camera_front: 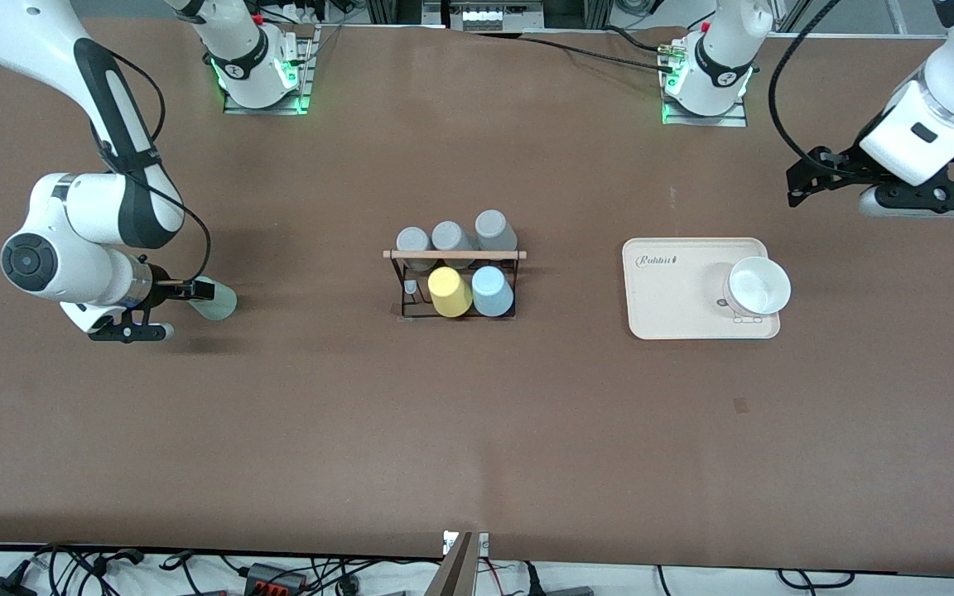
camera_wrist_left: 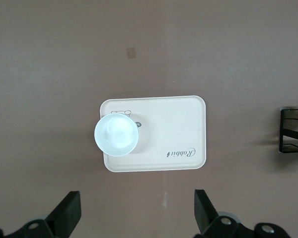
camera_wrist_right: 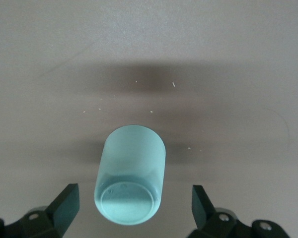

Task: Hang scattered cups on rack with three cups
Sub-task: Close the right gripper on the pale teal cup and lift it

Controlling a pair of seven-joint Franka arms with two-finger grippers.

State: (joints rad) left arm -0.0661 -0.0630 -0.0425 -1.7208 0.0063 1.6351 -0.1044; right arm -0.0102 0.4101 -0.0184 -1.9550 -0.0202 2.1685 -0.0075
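Nearest the camera: bare brown table [camera_front: 477,430], nothing on it low in the front view.
Right gripper [camera_front: 205,290]: down at the right arm's end of the table, fingers spread wide either side of the mint green cup [camera_front: 219,302], not closed on it as far as the wrist view shows.
Mint cup: standing upside down on the table, base toward the gripper; I judge this the approach for a grasp from above.
Right wrist view: shows the cup [camera_wrist_right: 130,181] centred between the two open fingers with clear gaps on both sides, which the front view hides.
Rack [camera_front: 456,281]: mid-table, wooden rod [camera_front: 454,255] across the top, pegs carrying three grey cups [camera_front: 452,237], a yellow cup [camera_front: 448,291] and the light blue cup [camera_front: 493,290].
Task state: blue looks already hung, mint looks like the last one; one peg beside the yellow cup appears free.
Left gripper [camera_front: 800,186]: waiting, up in the air at the left arm's end, over bare table near the cream tray [camera_front: 667,306].
Left wrist view: fingers parked wide apart, gripping nothing; tray [camera_wrist_left: 179,129] and white bowl [camera_wrist_left: 116,135] below, rack edge [camera_wrist_left: 290,131] just peeking in.
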